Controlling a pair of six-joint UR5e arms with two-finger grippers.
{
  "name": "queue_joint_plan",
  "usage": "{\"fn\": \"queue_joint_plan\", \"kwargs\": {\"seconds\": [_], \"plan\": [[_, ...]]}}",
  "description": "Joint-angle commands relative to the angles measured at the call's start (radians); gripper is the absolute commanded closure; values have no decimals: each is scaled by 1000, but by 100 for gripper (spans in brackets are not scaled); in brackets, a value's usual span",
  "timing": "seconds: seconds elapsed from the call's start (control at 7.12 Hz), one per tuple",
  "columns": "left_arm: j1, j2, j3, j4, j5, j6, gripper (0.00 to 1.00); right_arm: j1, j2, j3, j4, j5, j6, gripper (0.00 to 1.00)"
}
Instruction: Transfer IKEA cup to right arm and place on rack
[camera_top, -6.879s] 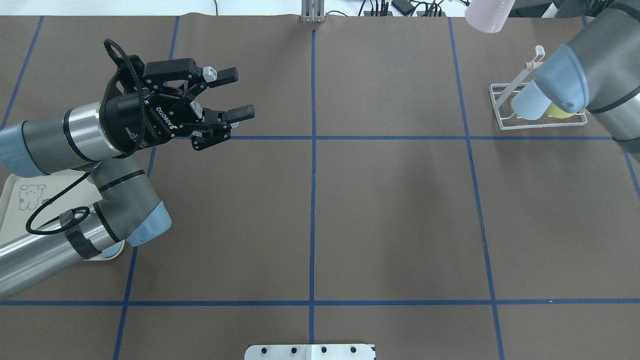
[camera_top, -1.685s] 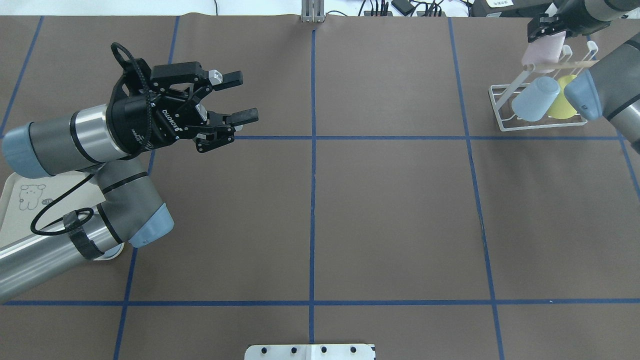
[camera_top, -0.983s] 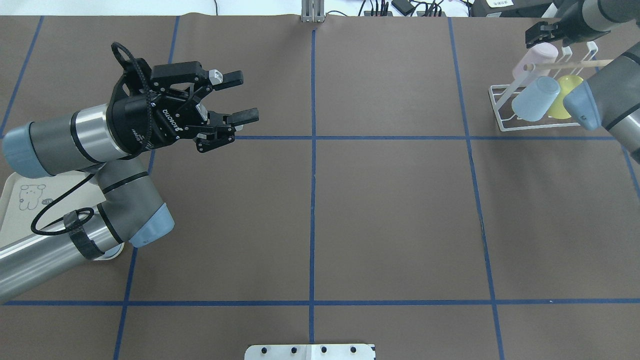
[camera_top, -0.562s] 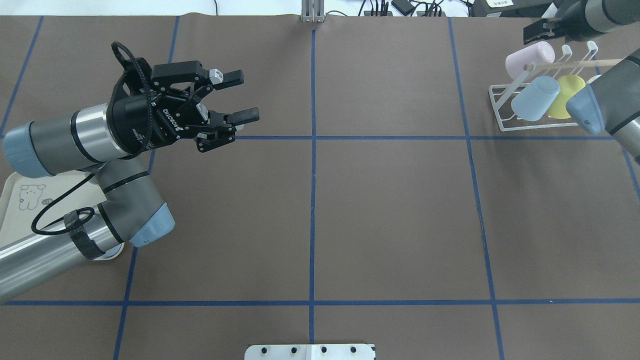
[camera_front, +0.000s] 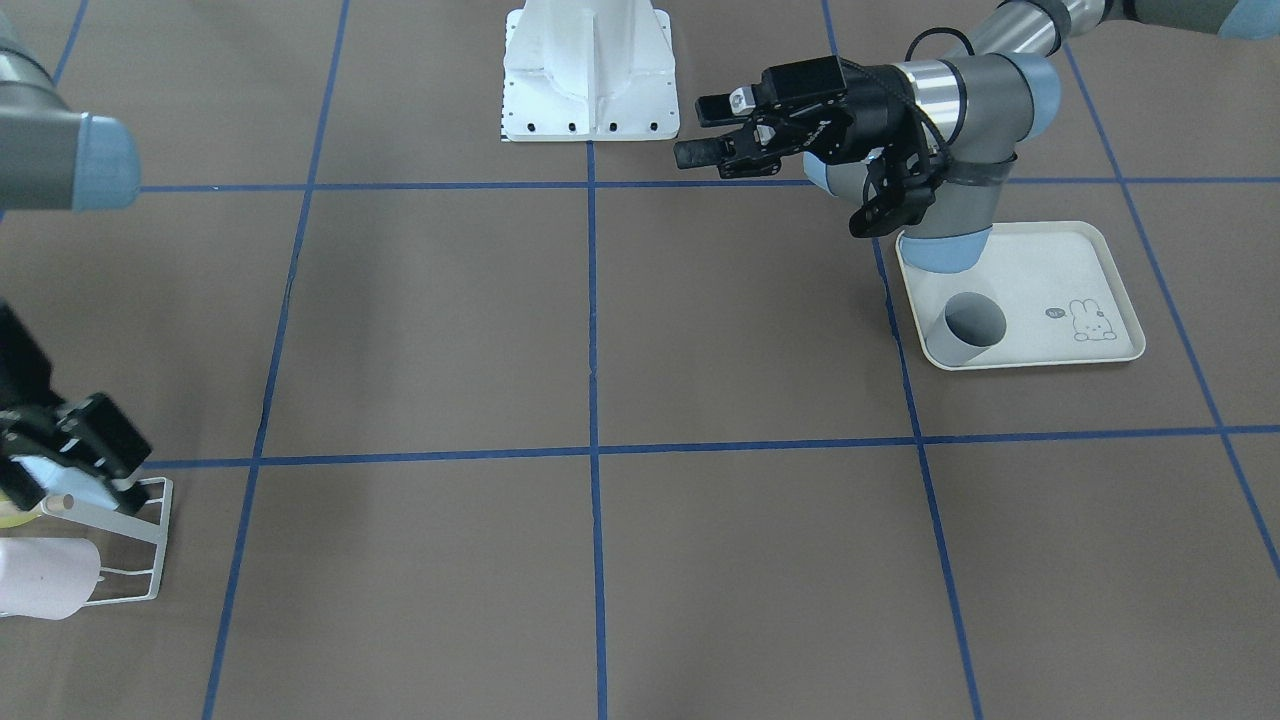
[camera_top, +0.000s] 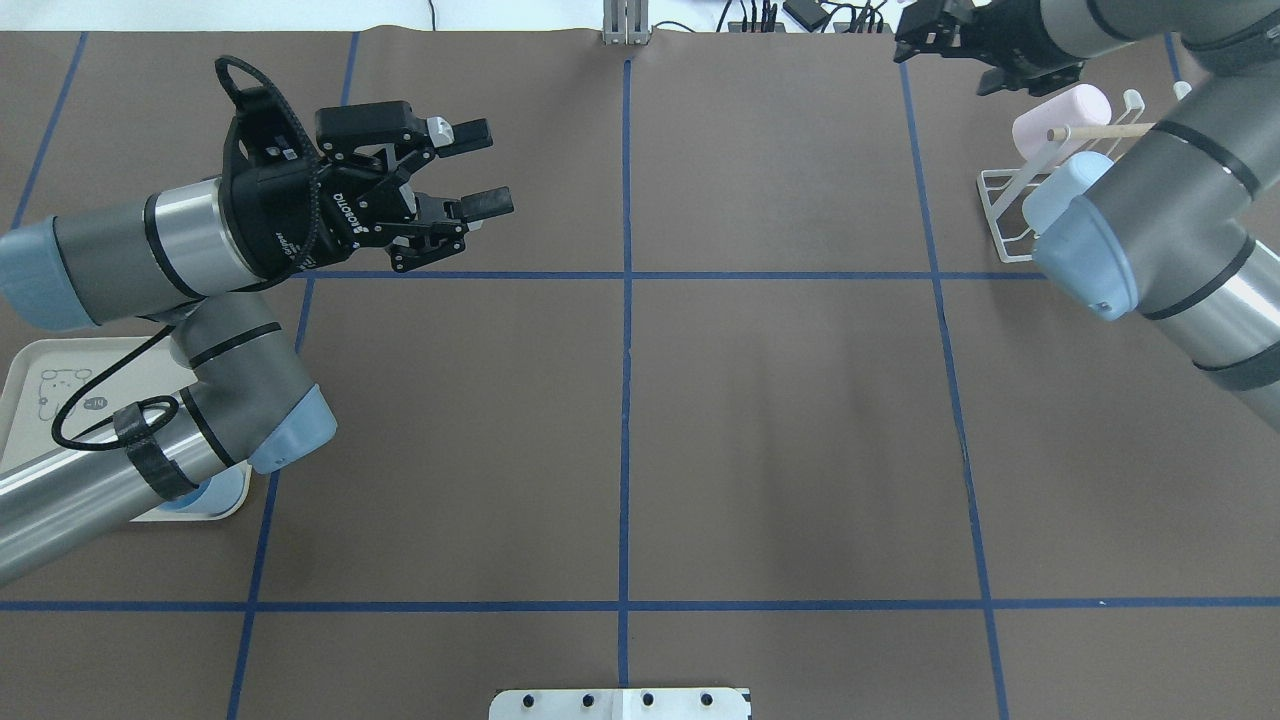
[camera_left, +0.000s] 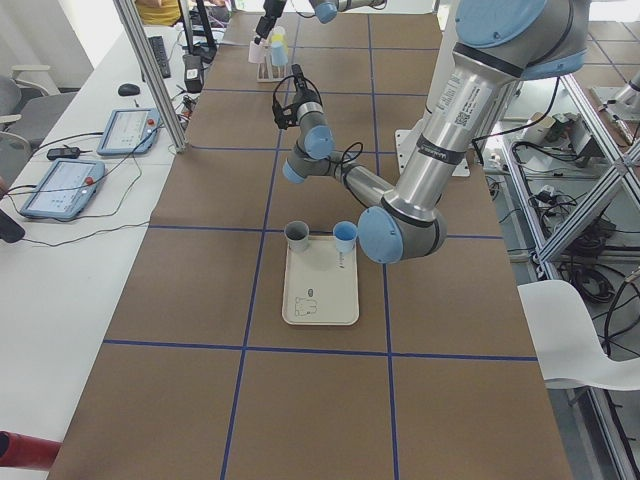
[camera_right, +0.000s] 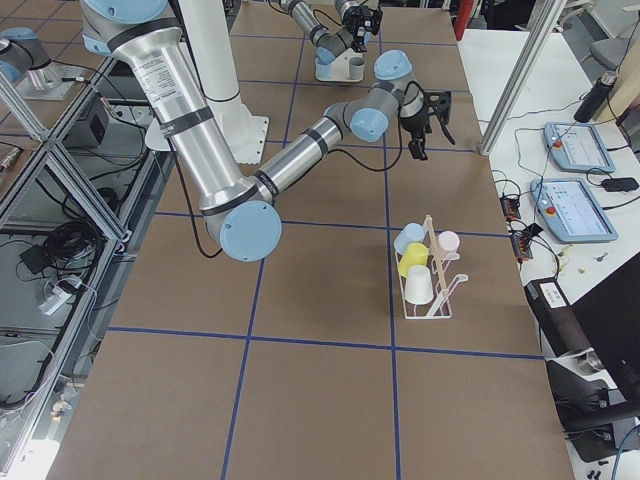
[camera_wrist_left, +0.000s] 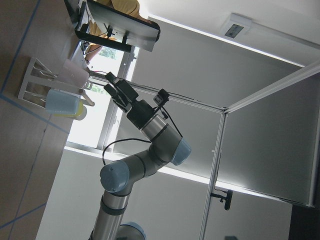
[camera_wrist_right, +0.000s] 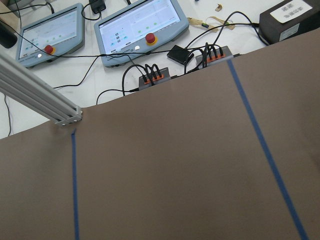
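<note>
The pink cup (camera_top: 1062, 108) lies tilted on the rack (camera_top: 1000, 205), at the rack's 10 o'clock end and touching the wooden dowel (camera_top: 1105, 130). A blue cup (camera_top: 1058, 188) sits just beside it at 6 o'clock, half hidden under the right arm (camera_top: 1150, 230). The rack stands at the counter's (camera_top: 780, 420) 2 o'clock corner, close to the far edge.

The right claw (camera_wrist_left: 107, 83) is spread wide and holds nothing. It hangs apart from the pink cup, toward 10 o'clock of it, over the counter's far edge. The left claw (camera_top: 487, 167) is also spread and bare, in the air at about 10 o'clock of the counter.

A little earlier the right claw was right above the pink cup; it has since drawn off toward 9 o'clock, and the right arm's elbow has swung in over the rack, covering the yellow cup (camera_right: 412, 261) in the overhead view. Several seconds back the pink cup was up in the air beyond the far edge. The left claw has barely shifted.

The tray (camera_front: 1110, 250) sits at the counter's 8 o'clock edge with a grey cup (camera_front: 965, 330) on it, under the left arm (camera_top: 150, 250). The broad brown middle of the counter lies between the two arms.
</note>
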Motion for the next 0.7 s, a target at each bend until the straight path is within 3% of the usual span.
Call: {"fn": "queue_joint_plan", "kwargs": {"seconds": [0.0, 0.14, 0.28, 0.56], "plan": [[-135, 15, -2, 199, -198, 217, 29, -141, 73, 16, -25, -136, 134, 0], [-242, 34, 1, 297, -337, 329, 29, -161, 78, 15, -24, -137, 134, 0], [-289, 101, -2, 352, -381, 505, 30, -181, 80, 12, -22, -140, 136, 0], [-368, 237, -9, 372, -382, 764, 32, -186, 80, 4, -15, -140, 134, 0]]}}
